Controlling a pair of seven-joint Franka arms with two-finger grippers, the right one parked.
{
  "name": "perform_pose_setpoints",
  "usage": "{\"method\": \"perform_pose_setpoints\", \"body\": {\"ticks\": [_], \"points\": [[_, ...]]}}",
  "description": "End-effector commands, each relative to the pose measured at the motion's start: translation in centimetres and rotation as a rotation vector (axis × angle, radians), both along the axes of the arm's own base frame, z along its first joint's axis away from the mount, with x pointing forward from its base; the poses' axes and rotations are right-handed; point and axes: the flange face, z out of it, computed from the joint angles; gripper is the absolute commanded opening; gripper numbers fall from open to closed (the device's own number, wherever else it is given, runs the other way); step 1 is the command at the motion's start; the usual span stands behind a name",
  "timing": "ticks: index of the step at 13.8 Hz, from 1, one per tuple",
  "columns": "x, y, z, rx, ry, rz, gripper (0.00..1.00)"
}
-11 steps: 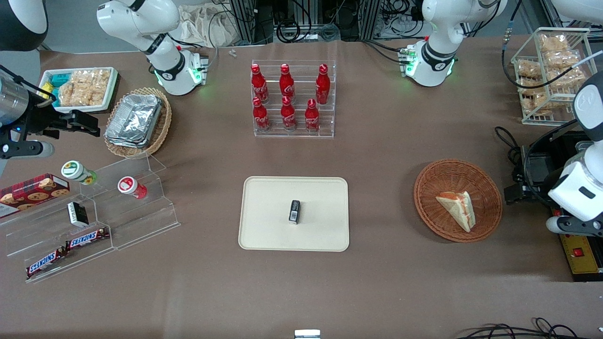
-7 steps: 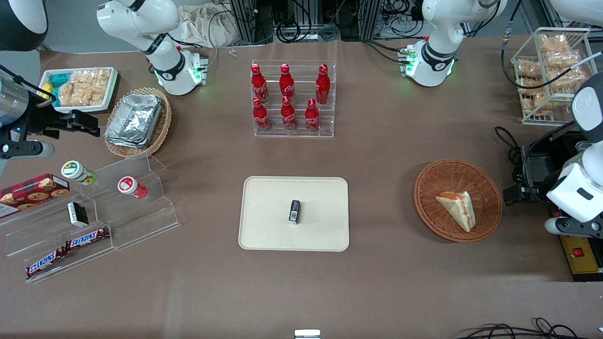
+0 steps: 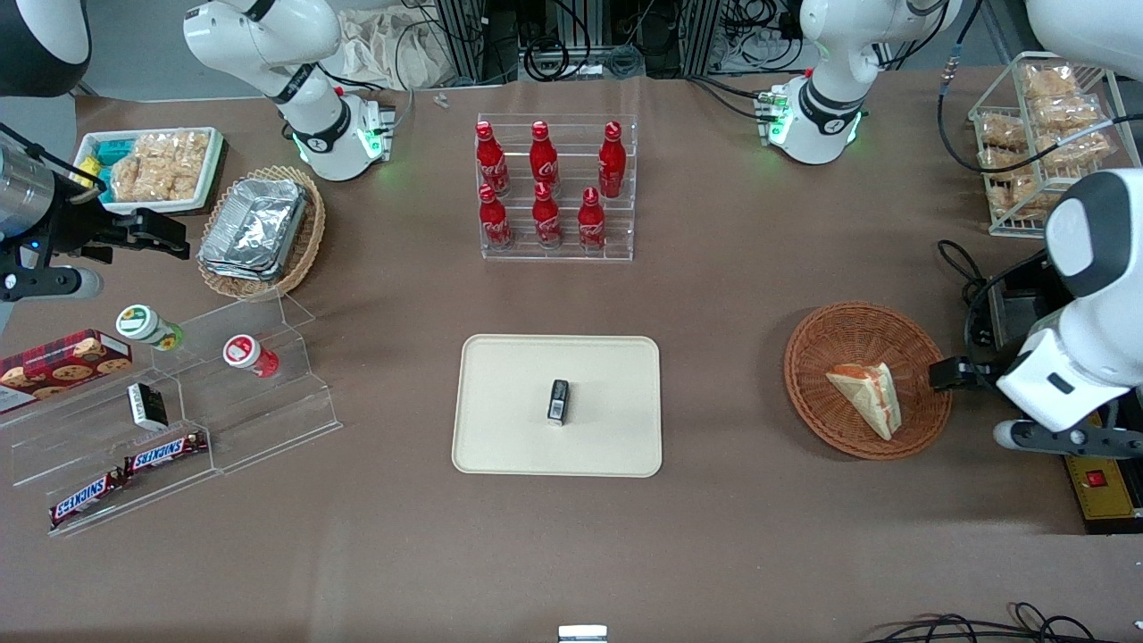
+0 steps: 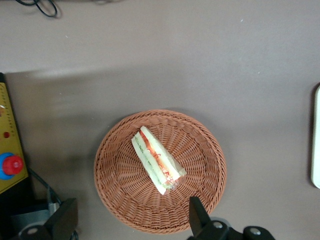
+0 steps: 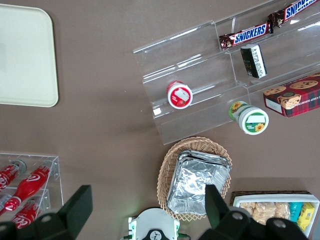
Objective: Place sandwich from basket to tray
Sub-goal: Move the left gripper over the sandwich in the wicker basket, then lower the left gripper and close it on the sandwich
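Note:
The sandwich lies in the reddish-brown wicker basket, toward the working arm's end of the table. In the left wrist view the sandwich shows its red and green filling and rests in the middle of the basket. My left gripper is open and empty, above the basket's rim on the working arm's side. Its fingers are high above the basket's rim, apart from the sandwich. The cream tray lies at the table's middle, and its edge shows in the left wrist view.
A small black box lies on the tray. A clear rack of red bottles stands farther from the camera than the tray. A yellow control box and cables lie beside the basket. A wire rack of snacks stands at the working arm's end.
My left arm has come down toward the basket. The gripper has moved a little lower, still high above the basket's rim. The sandwich has not moved.

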Motion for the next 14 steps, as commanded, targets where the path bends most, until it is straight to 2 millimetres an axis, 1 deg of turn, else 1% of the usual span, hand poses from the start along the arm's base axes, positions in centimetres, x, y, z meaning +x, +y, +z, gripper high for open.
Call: {"method": "perform_pose_setpoints", "body": {"ticks": [1, 2, 3, 4, 5, 6, 9, 10, 11, 14], "points": [[-3.6, -0.2, -2.3, 0.009, -0.005, 0.026, 1.0], [-3.7, -0.3, -3.2, 0.007, 0.007, 0.026, 1.0], [-3.5, -0.3, -4.6, -0.002, 0.028, 0.038, 1.0], [-3.4, -0.9, -5.8, -0.001, 0.047, 0.051, 1.0], [-3.6, -1.4, -7.6, 0.009, 0.068, 0.073, 1.0], [-4.2, -1.9, -9.6, 0.008, 0.067, 0.113, 1.0], [-6.2, -1.7, -15.4, -0.017, 0.013, 0.26, 1.0], [-6.6, -1.1, -16.6, -0.021, 0.007, 0.334, 1.0], [-7.0, -0.5, -17.7, -0.02, 0.013, 0.357, 1.0], [-7.5, 0.0, -18.7, -0.024, 0.0, 0.372, 1.0]]}}
